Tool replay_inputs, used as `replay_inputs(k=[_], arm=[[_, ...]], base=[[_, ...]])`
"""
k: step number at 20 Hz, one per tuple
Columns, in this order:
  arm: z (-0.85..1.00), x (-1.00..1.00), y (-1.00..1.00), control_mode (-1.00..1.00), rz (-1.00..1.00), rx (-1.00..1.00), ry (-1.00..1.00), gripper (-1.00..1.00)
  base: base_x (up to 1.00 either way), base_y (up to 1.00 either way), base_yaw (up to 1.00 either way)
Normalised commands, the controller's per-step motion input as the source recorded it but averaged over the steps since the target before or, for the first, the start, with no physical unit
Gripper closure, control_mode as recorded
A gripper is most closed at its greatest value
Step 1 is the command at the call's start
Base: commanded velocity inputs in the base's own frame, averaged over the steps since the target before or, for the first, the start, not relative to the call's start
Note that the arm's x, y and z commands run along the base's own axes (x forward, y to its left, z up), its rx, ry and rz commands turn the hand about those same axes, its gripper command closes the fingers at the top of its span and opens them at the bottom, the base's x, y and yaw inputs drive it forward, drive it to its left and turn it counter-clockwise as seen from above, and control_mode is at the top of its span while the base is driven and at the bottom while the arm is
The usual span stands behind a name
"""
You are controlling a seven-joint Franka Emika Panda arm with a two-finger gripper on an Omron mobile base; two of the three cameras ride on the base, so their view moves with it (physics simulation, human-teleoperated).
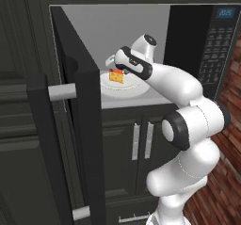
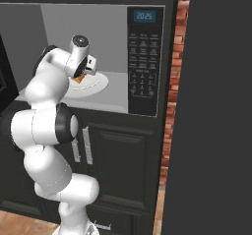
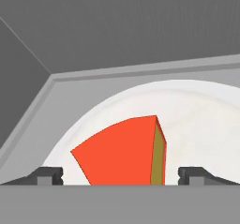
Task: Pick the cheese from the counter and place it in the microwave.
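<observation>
The microwave [image 1: 217, 50] stands open, its door [image 1: 87, 139] swung out to the left. The cheese [image 1: 116, 76], a yellow-orange wedge with a red rind, lies on the white round plate [image 1: 137, 90] inside. My gripper [image 1: 118, 70] reaches into the cavity and hangs just over the wedge. In the hand view the cheese [image 3: 124, 153] sits between the two fingertips [image 3: 47, 175] with a gap on each side, so my gripper [image 3: 120, 176] is open. From the right, my gripper [image 2: 82, 76] covers most of the cheese [image 2: 78, 80] on the plate [image 2: 97, 86]. The counter is out of view.
The door's bar handle [image 1: 61, 92] juts toward the base at the left. Dark cabinets with silver handles [image 1: 142, 141] sit under the microwave. A brick wall [image 2: 173, 81] lies right of the keypad [image 2: 142, 62], and a dark panel [image 2: 216, 111] stands at the far right.
</observation>
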Motion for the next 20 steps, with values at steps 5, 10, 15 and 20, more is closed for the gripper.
replay_inputs(k=[5,10,15,20], arm=[[0.00,-0.13,-0.01,-1.00,0.00,0.00,-0.04,-1.00],[0.12,-0.66,-0.07,-1.00,0.00,0.00,-0.16,-1.00],[0.16,-0.77,-0.06,-1.00,0.00,0.00,-0.17,-1.00],[0.46,-0.81,-0.18,-1.00,0.00,0.00,-0.08,-1.00]], base=[[0.00,0.00,0.00],[0.00,0.00,0.00],[0.00,0.00,0.00],[0.00,0.00,0.00]])
